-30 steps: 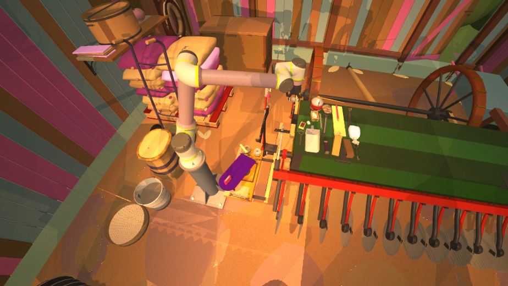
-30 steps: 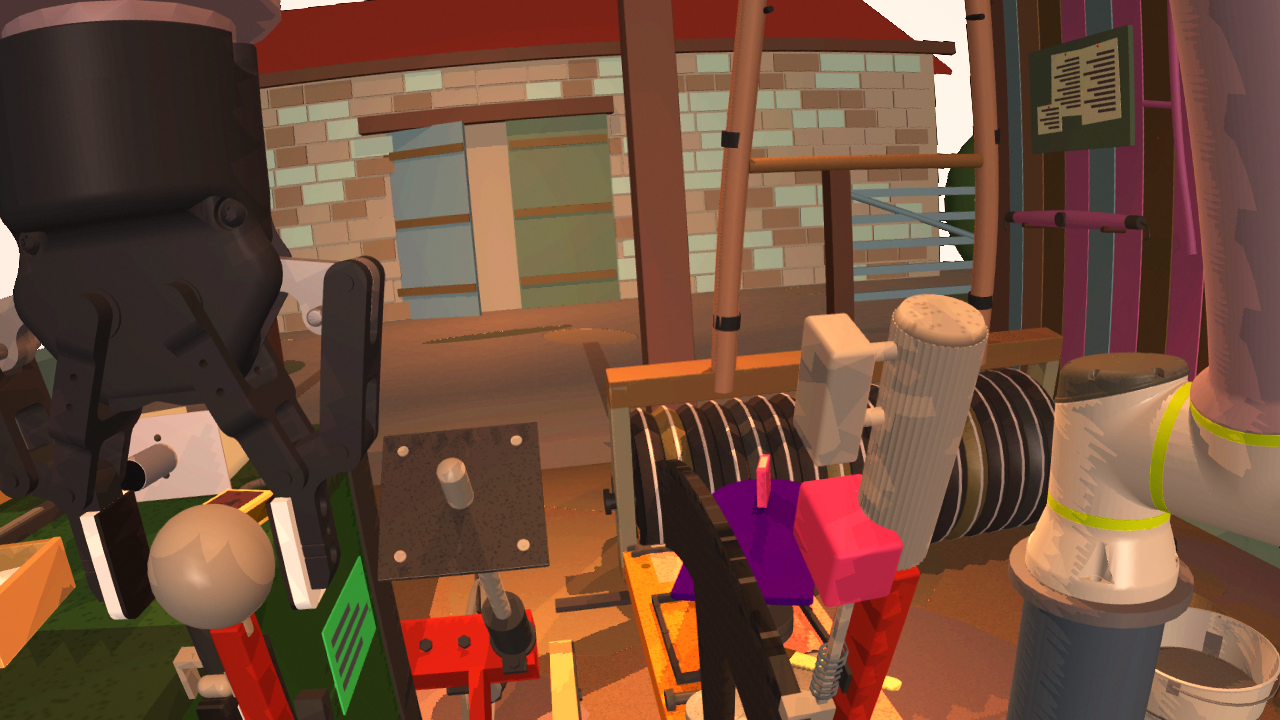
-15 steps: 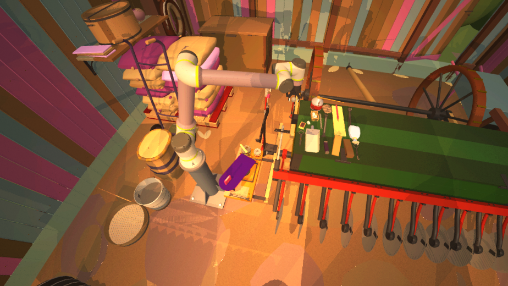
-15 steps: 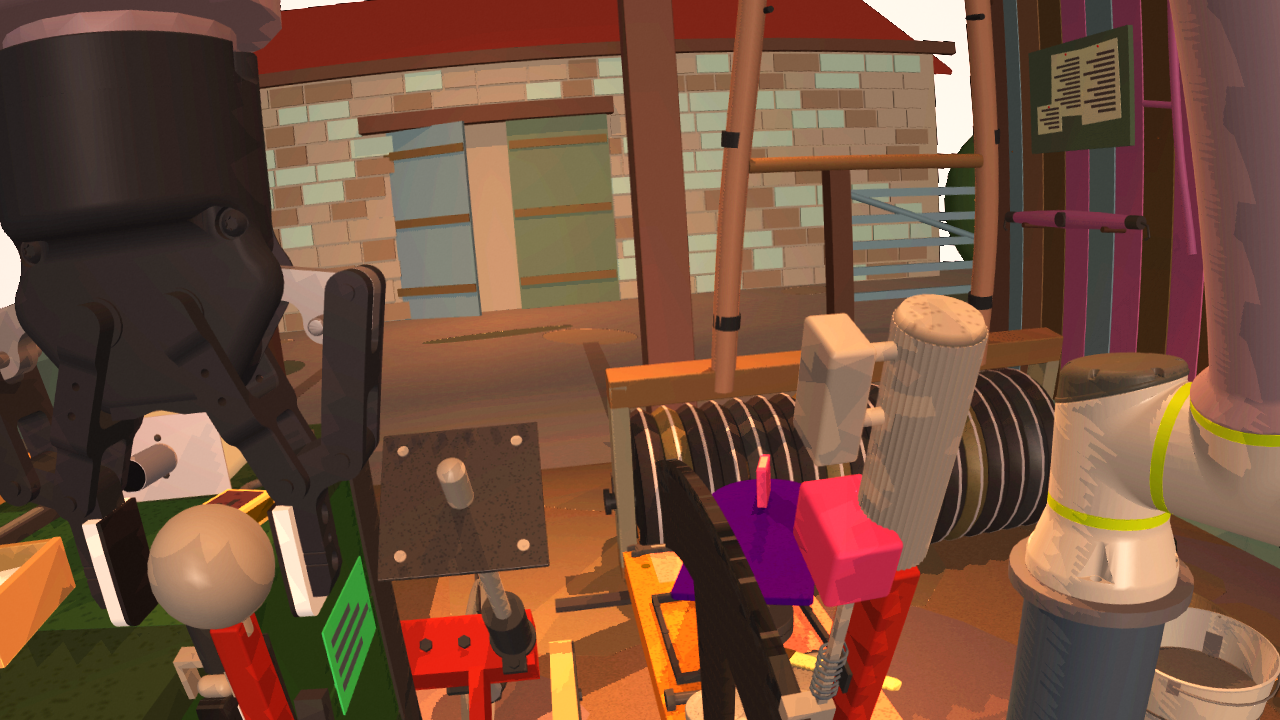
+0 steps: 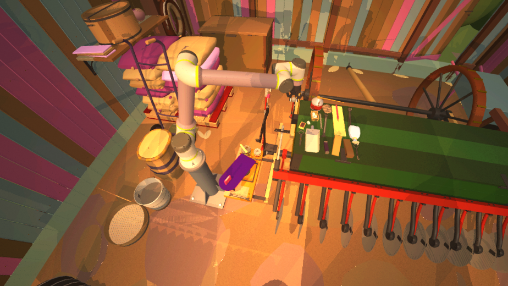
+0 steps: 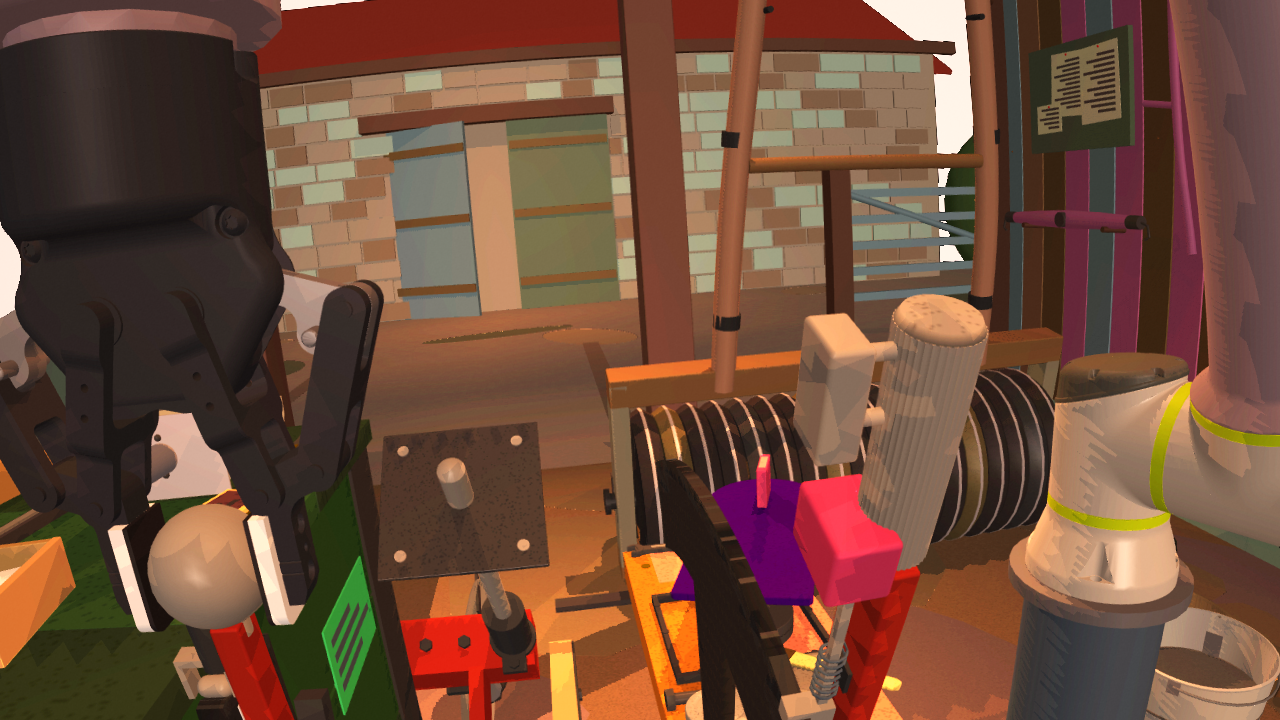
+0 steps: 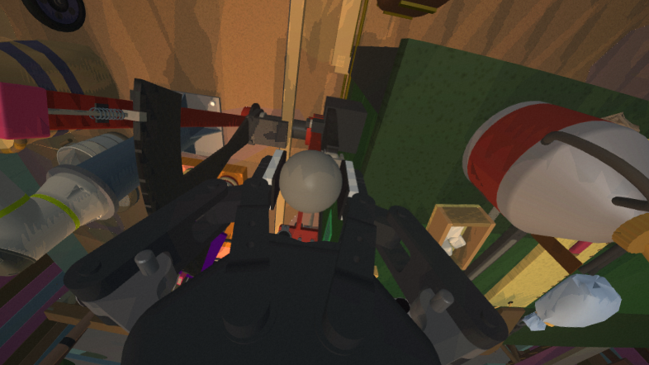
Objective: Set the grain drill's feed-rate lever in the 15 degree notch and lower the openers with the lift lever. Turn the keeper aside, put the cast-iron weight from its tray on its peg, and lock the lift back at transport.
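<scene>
At the left end of the green grain drill [image 5: 398, 149] a red lever with a round beige ball knob [image 6: 199, 566] [image 7: 310, 180] stands up beside the hopper's end wall. To its right a dark square plate carries a grey peg [image 6: 455, 484], and further right a second red lever with a ribbed grey grip [image 6: 922, 430] and pink block [image 6: 846, 539] rises beside a black notched sector. A purple tray [image 5: 236, 171] lies on the floor by the arm's base. My gripper [image 6: 201, 573] [image 7: 311, 175] comes down from above and is closed on the ball knob.
The spoked wagon wheel [image 5: 446, 96] stands at the drill's far end. On the hopper lid lie a red-banded can [image 7: 544, 168], a small wooden box [image 7: 458, 234] and tools. A barrel [image 5: 156, 151], bucket [image 5: 152, 194] and sieve [image 5: 127, 224] stand left of the arm's base.
</scene>
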Available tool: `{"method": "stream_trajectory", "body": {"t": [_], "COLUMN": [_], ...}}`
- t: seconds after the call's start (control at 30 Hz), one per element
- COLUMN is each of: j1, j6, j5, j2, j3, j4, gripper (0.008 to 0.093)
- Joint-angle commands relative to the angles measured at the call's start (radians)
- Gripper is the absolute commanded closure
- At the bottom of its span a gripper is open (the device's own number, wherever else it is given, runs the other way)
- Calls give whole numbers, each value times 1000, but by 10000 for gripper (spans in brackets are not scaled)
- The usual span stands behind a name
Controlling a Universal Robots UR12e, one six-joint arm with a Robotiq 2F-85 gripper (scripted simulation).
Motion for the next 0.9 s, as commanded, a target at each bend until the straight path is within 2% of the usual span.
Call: {"method": "stream_trajectory", "body": {"t": [0.0, 0.53, 0.87], "j1": [0, 0, 0], "j6": [0, 0, 0], "j5": [0, 0, 0], "j2": [0, 0, -1], "j3": [-1, -1, -1], "j4": [-1, -1, -1], "gripper": [619, 934, 934]}}
